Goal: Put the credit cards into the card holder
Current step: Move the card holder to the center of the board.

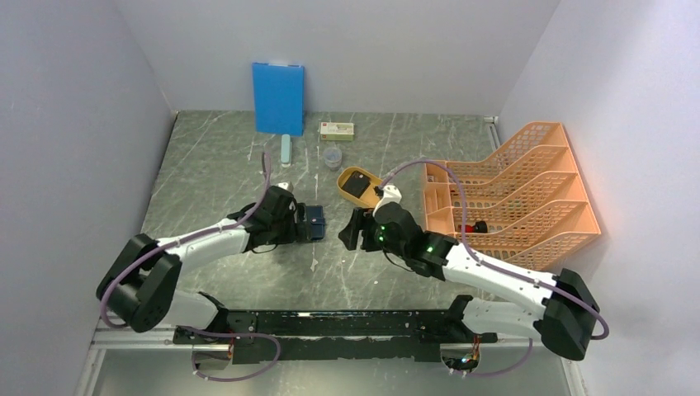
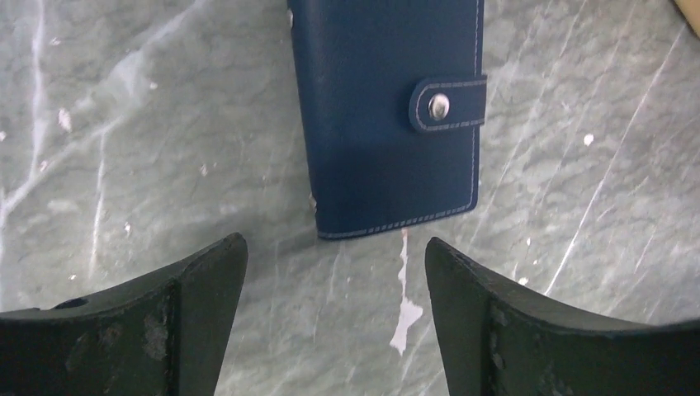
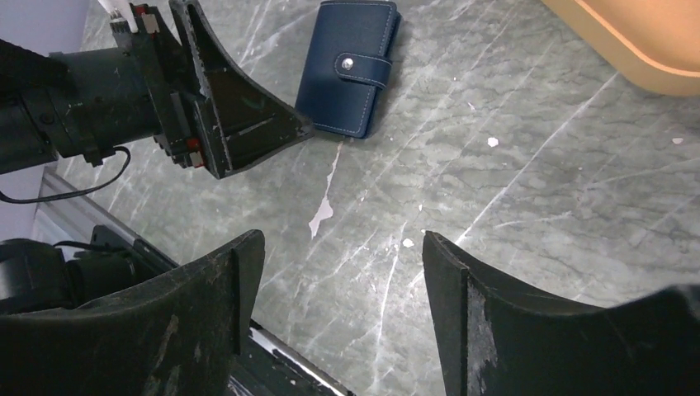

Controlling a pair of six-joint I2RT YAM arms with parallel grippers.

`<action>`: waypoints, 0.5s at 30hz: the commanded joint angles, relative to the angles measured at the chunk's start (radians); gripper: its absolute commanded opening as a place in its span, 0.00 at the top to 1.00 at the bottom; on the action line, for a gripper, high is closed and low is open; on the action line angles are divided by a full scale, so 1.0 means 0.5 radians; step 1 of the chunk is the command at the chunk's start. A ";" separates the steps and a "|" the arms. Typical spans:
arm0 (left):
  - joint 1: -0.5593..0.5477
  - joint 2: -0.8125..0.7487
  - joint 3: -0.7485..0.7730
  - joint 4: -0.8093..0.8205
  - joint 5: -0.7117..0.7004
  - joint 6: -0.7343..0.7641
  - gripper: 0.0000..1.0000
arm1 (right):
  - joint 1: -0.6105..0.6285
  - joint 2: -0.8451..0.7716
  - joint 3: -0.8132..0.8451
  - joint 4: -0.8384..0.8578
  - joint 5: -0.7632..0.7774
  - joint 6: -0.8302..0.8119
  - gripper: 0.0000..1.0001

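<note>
The card holder [image 2: 388, 124] is a dark navy case lying closed on the marble table, its clasp tab [image 2: 446, 106] snapped. It also shows in the top view [image 1: 314, 223] and the right wrist view [image 3: 351, 66]. My left gripper [image 2: 334, 247] is open and empty, its fingertips just short of the holder's near edge. My right gripper [image 3: 342, 243] is open and empty over bare table, to the right of the holder in the top view [image 1: 351, 231]. A dark flat thing [image 1: 356, 186], perhaps the cards, lies in the yellow-orange oval tray [image 1: 369, 176].
A bright blue board [image 1: 278, 97] leans on the back wall. A small box [image 1: 337, 129], a clear cup [image 1: 332, 157] and a pale stick [image 1: 286, 149] lie at the back. An orange file rack [image 1: 512, 194] stands at the right.
</note>
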 commanded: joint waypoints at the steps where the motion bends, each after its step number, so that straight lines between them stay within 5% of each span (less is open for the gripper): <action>1: -0.008 0.111 0.097 0.214 0.038 -0.102 0.17 | 0.007 0.147 0.031 0.147 0.045 0.081 0.28; 15: 0.018 -0.514 -0.021 -0.203 -0.231 -0.279 0.17 | -0.063 0.907 0.255 0.573 -0.049 0.393 0.41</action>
